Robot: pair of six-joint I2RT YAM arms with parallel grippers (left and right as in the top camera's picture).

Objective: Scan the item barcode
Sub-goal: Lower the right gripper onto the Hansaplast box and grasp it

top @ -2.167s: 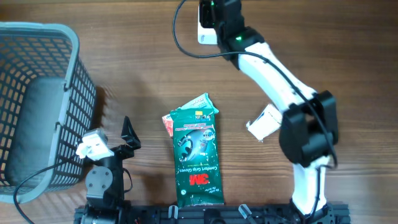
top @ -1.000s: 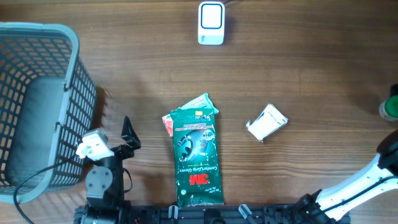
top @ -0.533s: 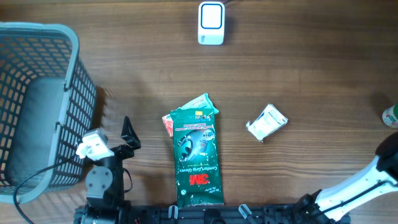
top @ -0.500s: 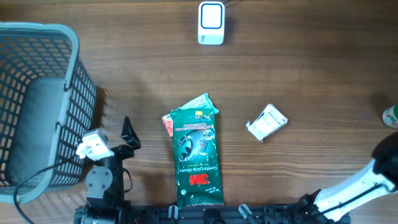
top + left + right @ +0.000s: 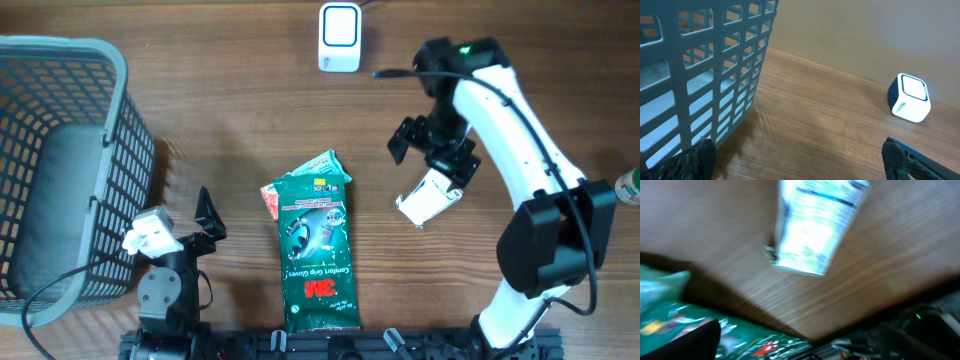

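The white barcode scanner (image 5: 340, 38) stands at the back of the table, and the left wrist view shows the scanner (image 5: 910, 98) too. A small white printed packet (image 5: 430, 198) lies right of centre. My right gripper (image 5: 432, 150) hovers open just above its far end, holding nothing. In the blurred right wrist view the white packet (image 5: 815, 225) lies on the wood ahead of the right gripper (image 5: 800, 345). A green 3M gloves pack (image 5: 318, 245) lies flat at the centre front. My left gripper (image 5: 185, 222) rests open at the front left, and the left gripper (image 5: 800, 167) is empty.
A grey plastic basket (image 5: 60, 170) fills the left side, close to the left arm; its wall (image 5: 700, 75) shows in the left wrist view. The green pack (image 5: 690, 330) lies to the left of the right gripper. A small green-and-white object (image 5: 630, 185) sits at the right edge.
The right arm, almost out of view at the right edge before, has swung back over the table above the white packet, jaws wide. Both packets and the left arm have not moved.
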